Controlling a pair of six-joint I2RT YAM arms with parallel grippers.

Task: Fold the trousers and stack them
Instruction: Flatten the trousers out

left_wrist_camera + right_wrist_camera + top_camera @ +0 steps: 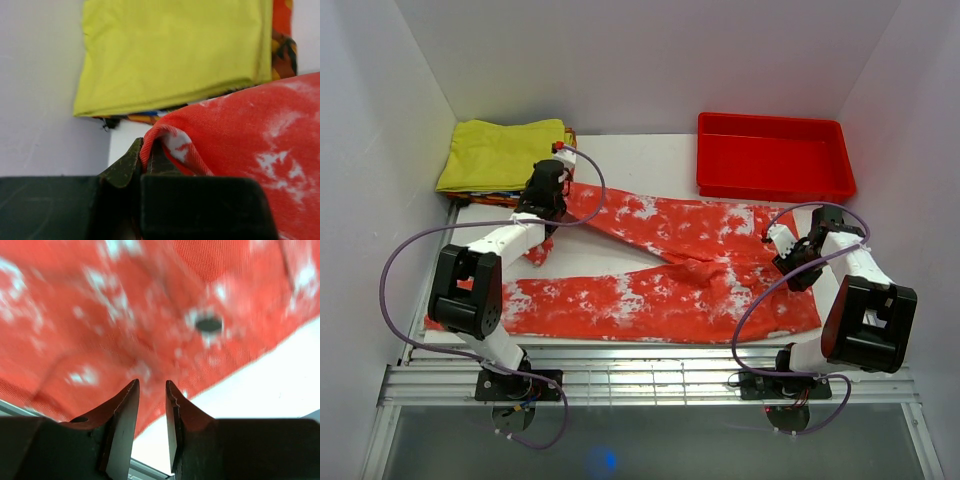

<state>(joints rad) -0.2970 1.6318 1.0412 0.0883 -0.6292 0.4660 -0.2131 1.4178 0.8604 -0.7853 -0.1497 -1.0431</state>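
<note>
Pinching the hem of the far leg, the left gripper [146, 157] is clenched on the trousers [660, 270], which lie spread on the tabletop [605, 255], probably to fold that leg; the right gripper [152, 390] hovers slightly parted, empty, over the waist

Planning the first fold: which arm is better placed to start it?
Likely left: the left hand is shut on the trousers at the far hem beside the yellow garment; the right hand hovers near the waist, jaws apart, holding nothing.
</note>
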